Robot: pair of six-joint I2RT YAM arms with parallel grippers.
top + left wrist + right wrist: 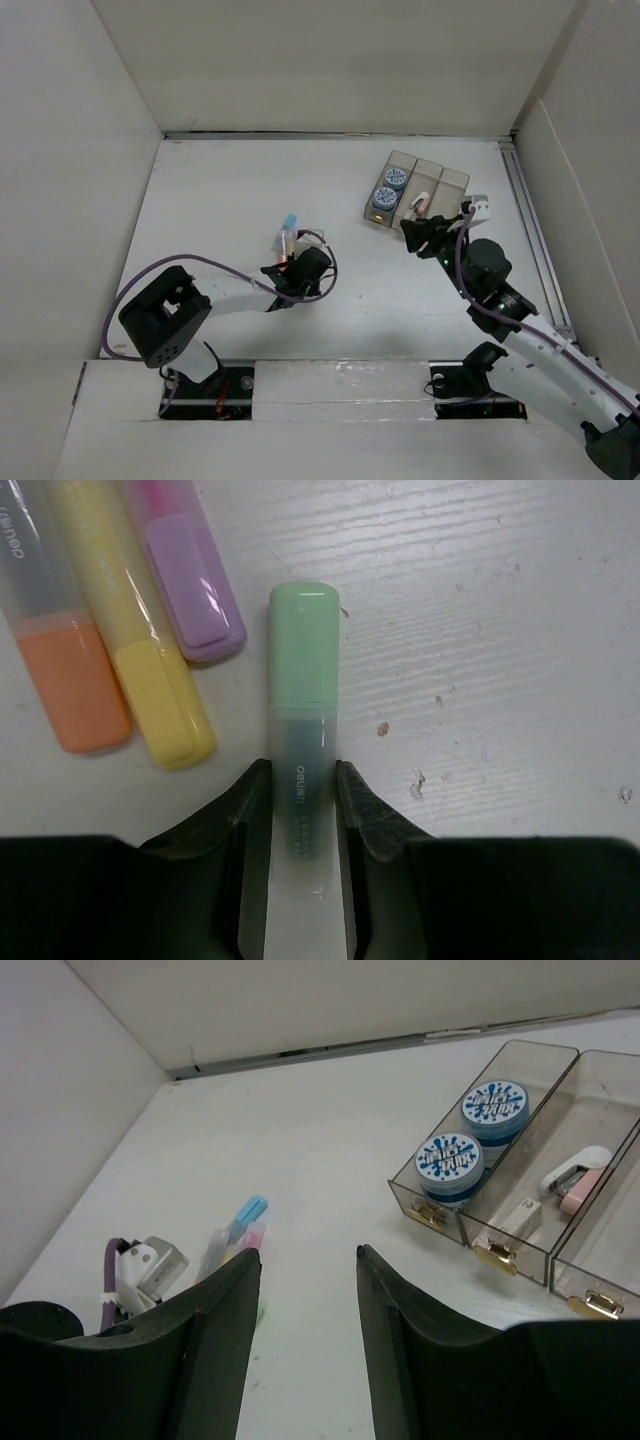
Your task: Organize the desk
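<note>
Your top view looks down on the whole desk (230, 190) from above its near edge. Your left wrist view sits close over the highlighters (140, 650). Your right wrist view looks low toward the far-left corner, sharing them and the bin (590, 1100) with the top.

White desk (500, 630), green highlighter (303, 650), yellow highlighter (150, 675), orange highlighter (85, 685), purple highlighter (190, 580)

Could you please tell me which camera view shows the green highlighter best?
The left wrist view: the green highlighter sits central, cap and barrel clear, between the left pincer's fingers. The top external and right wrist views show only a small, distant pen cluster; green is barely discernible.
</note>
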